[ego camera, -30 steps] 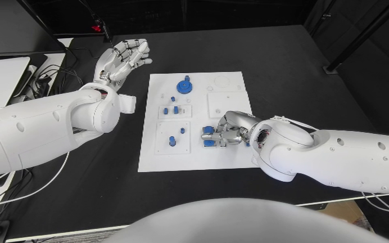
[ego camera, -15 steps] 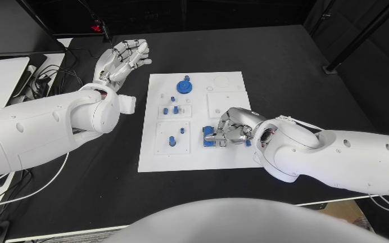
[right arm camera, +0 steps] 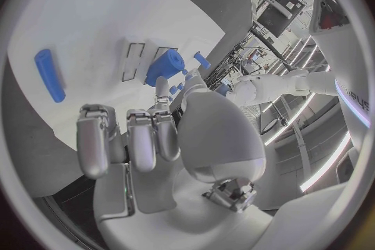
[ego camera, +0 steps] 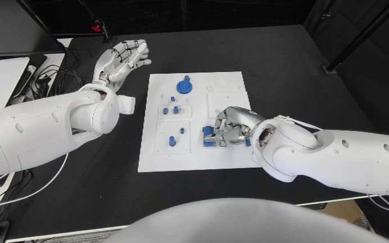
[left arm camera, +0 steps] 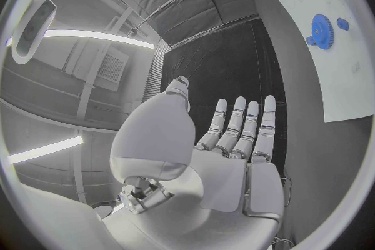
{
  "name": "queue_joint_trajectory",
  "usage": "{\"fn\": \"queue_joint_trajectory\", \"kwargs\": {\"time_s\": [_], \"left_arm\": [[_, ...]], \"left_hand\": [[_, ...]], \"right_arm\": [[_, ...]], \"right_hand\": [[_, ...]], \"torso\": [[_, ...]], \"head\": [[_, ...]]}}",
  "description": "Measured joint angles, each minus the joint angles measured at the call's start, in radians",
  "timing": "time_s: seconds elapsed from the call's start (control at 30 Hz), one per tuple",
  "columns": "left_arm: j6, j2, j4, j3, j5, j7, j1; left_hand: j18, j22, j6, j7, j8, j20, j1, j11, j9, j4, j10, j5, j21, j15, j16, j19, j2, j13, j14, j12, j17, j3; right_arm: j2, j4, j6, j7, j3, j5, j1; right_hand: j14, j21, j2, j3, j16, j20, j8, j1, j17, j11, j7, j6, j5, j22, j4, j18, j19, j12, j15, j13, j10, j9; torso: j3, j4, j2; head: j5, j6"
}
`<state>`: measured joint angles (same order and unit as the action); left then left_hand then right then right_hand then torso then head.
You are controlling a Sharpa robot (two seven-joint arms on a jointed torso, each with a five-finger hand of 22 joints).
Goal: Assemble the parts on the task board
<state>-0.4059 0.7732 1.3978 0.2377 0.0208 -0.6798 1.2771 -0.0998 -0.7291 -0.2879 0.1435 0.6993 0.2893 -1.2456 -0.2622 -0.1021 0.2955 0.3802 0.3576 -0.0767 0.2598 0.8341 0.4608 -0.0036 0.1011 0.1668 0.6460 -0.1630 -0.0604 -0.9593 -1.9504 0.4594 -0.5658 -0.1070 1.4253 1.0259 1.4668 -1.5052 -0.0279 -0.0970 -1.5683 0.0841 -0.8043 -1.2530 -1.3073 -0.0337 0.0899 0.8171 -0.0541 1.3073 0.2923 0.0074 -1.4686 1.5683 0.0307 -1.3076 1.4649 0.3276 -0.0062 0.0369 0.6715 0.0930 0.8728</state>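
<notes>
Presently the right hand (ego camera: 229,129) rests on the task board (ego camera: 194,158), fingers curled over blue parts (ego camera: 211,136); grip unconfirmed. Left hand (ego camera: 121,58) hovers off-board, fingers extended, holding nothing

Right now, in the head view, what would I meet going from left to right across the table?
The left silver robot hand, open above the bare black table → the round blue gear part on the white task board plate → the right silver robot hand, fingers curled over small blue parts.

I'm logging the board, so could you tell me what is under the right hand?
Under the right hand blue parts peek out on the white board; its fingers hide the rest, so any grip is unclear.
</notes>
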Motion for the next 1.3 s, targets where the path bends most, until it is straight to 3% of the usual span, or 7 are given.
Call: {"fn": "queue_joint_trajectory", "kwargs": {"time_s": [0.2, 0.6, 0.97, 1.3], "left_arm": [[0.000, 0.000, 0.000, 0.000, 0.000, 0.000, 0.000], [0.000, 0.000, 0.000, 0.000, 0.000, 0.000, 0.000], [0.001, -0.001, -0.001, 0.000, 0.000, 0.000, -0.001], [0.001, -0.004, -0.003, 0.000, 0.000, 0.000, -0.002]], "left_hand": [[0.000, 0.000, 0.000, 0.000, 0.000, 0.000, 0.000, 0.000, 0.000, 0.000, 0.000, 0.000, 0.000, 0.000, 0.000, 0.000, 0.000, 0.000, 0.000, 0.000, 0.000, 0.000], [0.000, 0.000, 0.000, 0.000, 0.000, 0.000, 0.000, 0.000, 0.000, 0.000, 0.000, 0.000, 0.000, 0.000, 0.000, 0.000, 0.000, 0.000, 0.000, 0.000, 0.000, 0.000], [0.000, 0.000, 0.004, 0.000, 0.000, 0.000, 0.000, 0.000, 0.001, 0.000, 0.000, 0.000, 0.000, 0.000, 0.003, 0.000, 0.000, -0.001, 0.000, 0.005, 0.001, 0.000], [0.000, 0.000, 0.007, 0.000, 0.000, 0.000, 0.000, 0.000, 0.001, 0.000, 0.000, 0.000, 0.000, 0.000, 0.004, 0.000, 0.000, -0.001, 0.000, 0.006, 0.002, 0.000]], "right_arm": [[0.013, 0.012, -0.018, -0.007, 0.000, 0.002, 0.000], [0.025, 0.025, -0.077, -0.038, 0.001, 0.009, 0.000], [0.026, 0.026, -0.090, -0.051, 0.000, 0.040, 0.000], [0.023, 0.025, -0.093, -0.057, 0.000, 0.059, 0.000]], "right_hand": [[0.000, 0.000, 0.018, 0.000, 0.000, -0.002, -0.005, 0.005, -0.001, 0.000, 0.003, -0.012, 0.000, 0.000, 0.000, 0.000, 0.002, 0.000, 0.000, 0.000, 0.000, 0.012], [0.000, 0.000, 0.024, 0.000, 0.000, -0.004, -0.020, 0.000, -0.001, 0.000, 0.002, -0.017, 0.000, 0.000, 0.000, 0.000, 0.004, 0.000, 0.000, 0.000, 0.000, 0.025], [0.000, 0.000, 0.052, 0.002, 0.000, -0.003, -0.032, -0.029, -0.001, 0.000, 0.000, -0.029, 0.000, 0.000, -0.003, 0.000, 0.004, 0.000, 0.000, 0.000, 0.000, 0.043], [0.000, 0.000, 0.051, 0.002, 0.000, -0.003, -0.032, -0.038, 0.000, 0.000, -0.003, -0.032, 0.000, 0.000, -0.003, 0.000, 0.004, 0.000, 0.000, 0.000, 0.000, 0.046]], "torso": [[-0.0003, 0.0002, 0.000], [-0.0007, 0.0004, -0.001], [-0.0006, 0.0000, -0.001], [-0.0006, -0.0007, 0.000]], "head": [[-0.001, 0.000], [-0.005, 0.000], [-0.004, 0.000], [0.001, 0.000]]}}
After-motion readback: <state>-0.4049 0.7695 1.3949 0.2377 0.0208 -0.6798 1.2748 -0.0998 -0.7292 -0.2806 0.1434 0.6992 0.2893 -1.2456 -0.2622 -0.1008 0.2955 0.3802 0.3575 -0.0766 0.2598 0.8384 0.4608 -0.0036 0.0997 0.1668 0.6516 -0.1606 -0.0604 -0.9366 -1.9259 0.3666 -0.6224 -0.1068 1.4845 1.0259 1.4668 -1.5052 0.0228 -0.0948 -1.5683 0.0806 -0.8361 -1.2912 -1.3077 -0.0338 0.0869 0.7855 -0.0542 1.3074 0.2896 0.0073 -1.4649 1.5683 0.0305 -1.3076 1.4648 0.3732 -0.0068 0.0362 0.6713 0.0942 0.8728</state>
